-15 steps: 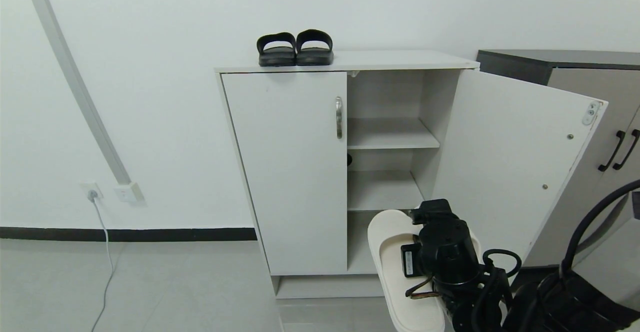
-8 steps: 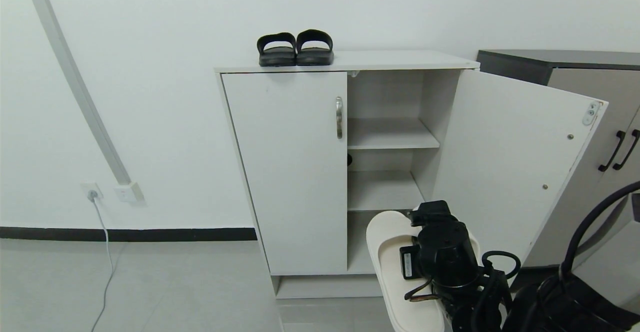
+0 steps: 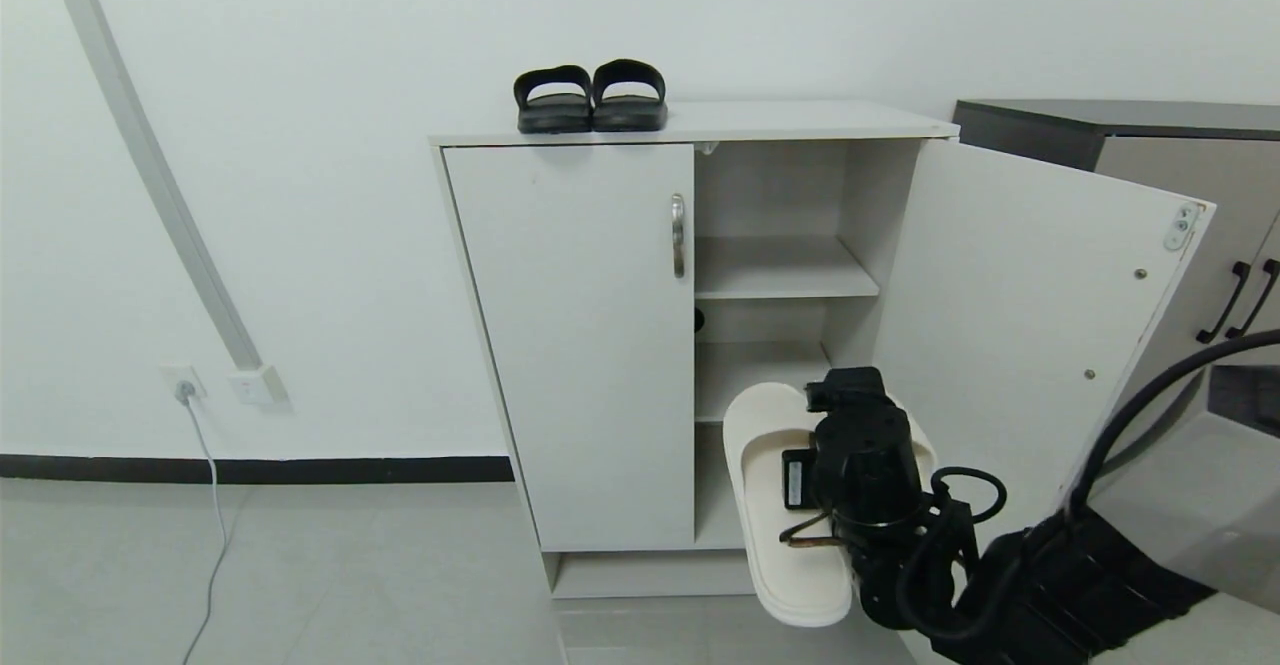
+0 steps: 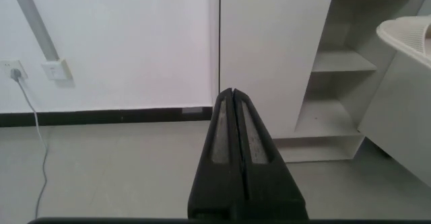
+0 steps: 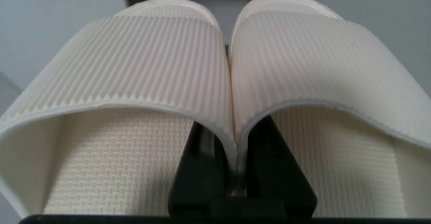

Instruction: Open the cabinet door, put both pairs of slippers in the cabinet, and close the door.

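Low in the head view, before the open cabinet (image 3: 800, 120), the right gripper (image 5: 232, 173) pinched the white slippers (image 3: 770, 485), judged light and pliable, by their adjoining strap edges; the left gripper (image 4: 234, 133) had its jaws together, empty.

Head, left wrist face cabinet (image 3: 570, 345); right wrist close-up, white slippers (image 5: 155, 69).

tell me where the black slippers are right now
In the head view the black slippers sit side by side on top of the cabinet, toward its left end, above the closed left door.
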Available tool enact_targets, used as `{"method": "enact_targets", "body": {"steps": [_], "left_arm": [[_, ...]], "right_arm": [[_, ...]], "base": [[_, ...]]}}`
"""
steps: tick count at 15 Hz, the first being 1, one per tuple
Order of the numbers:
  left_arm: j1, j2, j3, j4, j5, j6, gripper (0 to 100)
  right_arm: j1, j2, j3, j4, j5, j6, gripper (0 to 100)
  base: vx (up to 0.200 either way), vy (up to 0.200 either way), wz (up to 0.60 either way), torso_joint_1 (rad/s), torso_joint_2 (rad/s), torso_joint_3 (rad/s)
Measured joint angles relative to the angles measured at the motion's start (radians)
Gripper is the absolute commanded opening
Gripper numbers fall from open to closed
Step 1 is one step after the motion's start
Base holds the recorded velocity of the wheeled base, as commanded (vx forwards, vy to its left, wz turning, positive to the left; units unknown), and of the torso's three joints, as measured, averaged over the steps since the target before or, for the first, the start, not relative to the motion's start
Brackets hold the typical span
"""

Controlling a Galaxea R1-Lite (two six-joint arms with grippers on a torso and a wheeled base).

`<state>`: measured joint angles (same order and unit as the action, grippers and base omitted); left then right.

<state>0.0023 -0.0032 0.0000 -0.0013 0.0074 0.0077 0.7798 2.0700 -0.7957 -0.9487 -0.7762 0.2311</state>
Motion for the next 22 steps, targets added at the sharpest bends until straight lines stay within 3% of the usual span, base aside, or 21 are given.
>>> {"method": "enact_targets", "body": {"steps": [6, 22], "left_arm": [[0.001, 0.0, 0.0, 0.0, 0.0, 0.0, 0], [0.001, 0.001, 0.0, 0.0, 0.0, -0.003, 0]], "right_arm": [[-0.023, 0.084, -0.087, 0.02, -0.016, 0.014, 0], [0.021, 0.187, -0.037, -0.094, 0.003, 0.009, 0]], "base": [[0.0, -0.2, 0.0, 0.004, 0.0, 0.002], [0.0, 0.0, 0.0, 0.0, 0.0, 0.0]]}}
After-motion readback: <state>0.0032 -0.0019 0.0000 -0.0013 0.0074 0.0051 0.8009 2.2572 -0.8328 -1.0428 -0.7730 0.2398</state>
